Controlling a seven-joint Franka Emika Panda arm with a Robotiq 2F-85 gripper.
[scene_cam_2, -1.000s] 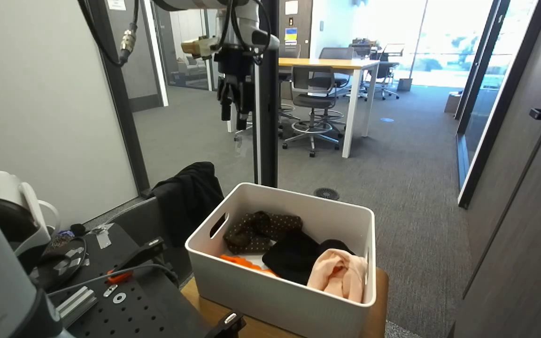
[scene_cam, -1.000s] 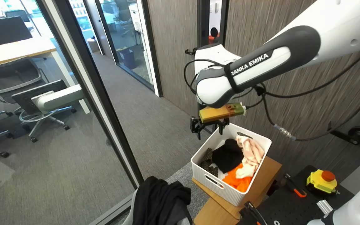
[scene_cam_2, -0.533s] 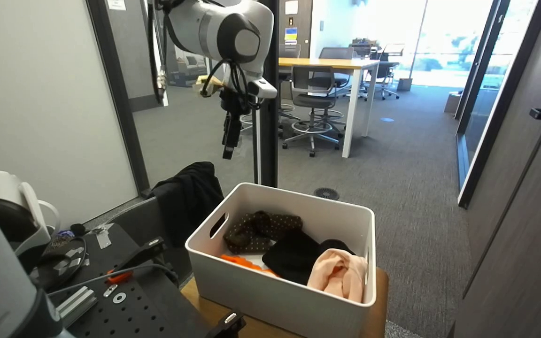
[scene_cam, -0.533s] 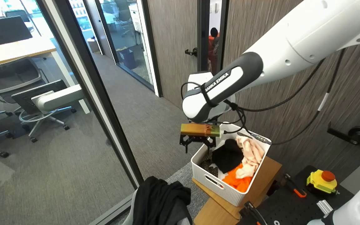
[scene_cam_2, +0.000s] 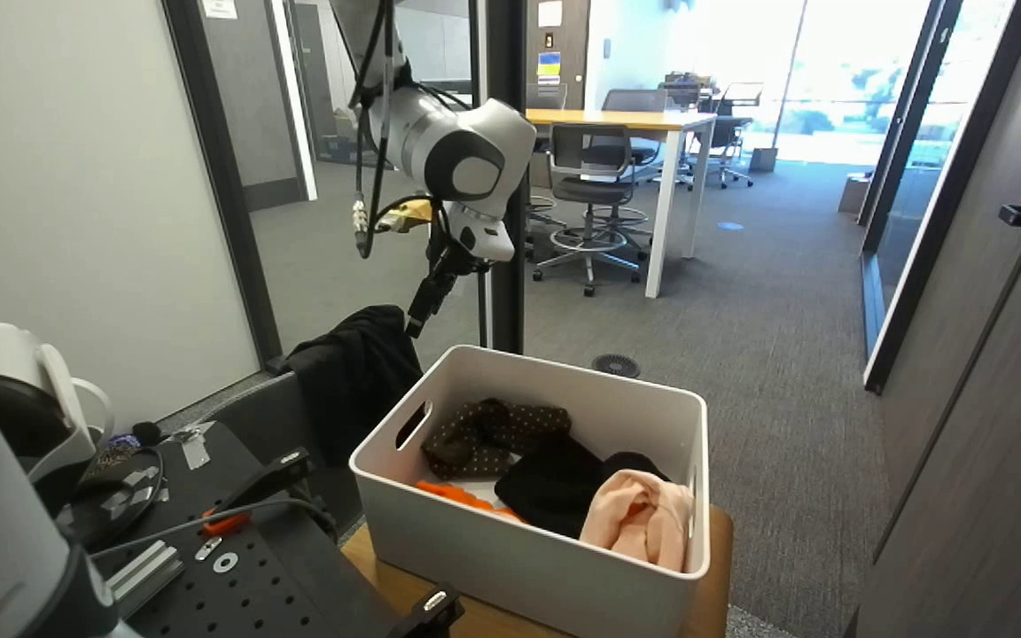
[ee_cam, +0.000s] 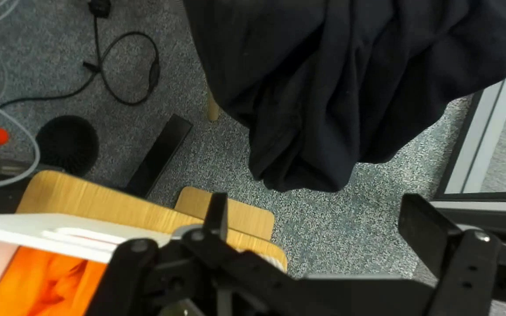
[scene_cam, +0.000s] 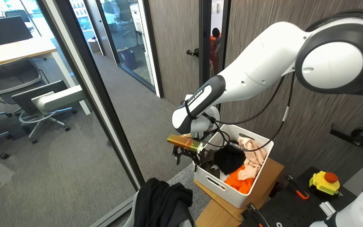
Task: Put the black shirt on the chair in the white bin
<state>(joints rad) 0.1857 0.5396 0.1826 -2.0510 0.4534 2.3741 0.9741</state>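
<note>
Glass partition (scene_cam: pixel 99 104) near black shirt (scene_cam: pixel 158 201), orange cloth (scene_cam: pixel 239 181) in bin (scene_cam_2: pixel 528 571)

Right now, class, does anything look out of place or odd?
Yes: the crumpled black cloth shirt looks out of place, draped over the grey chair while orange cloth and pink cloth lie in the white plastic bin.

In both exterior views the shirt (scene_cam: pixel 162 201) lies over the chair (scene_cam_2: pixel 264 416), left of the bin (scene_cam_2: pixel 519 571) (clothes (scene_cam_2: pixel 555 483) inside).
</note>
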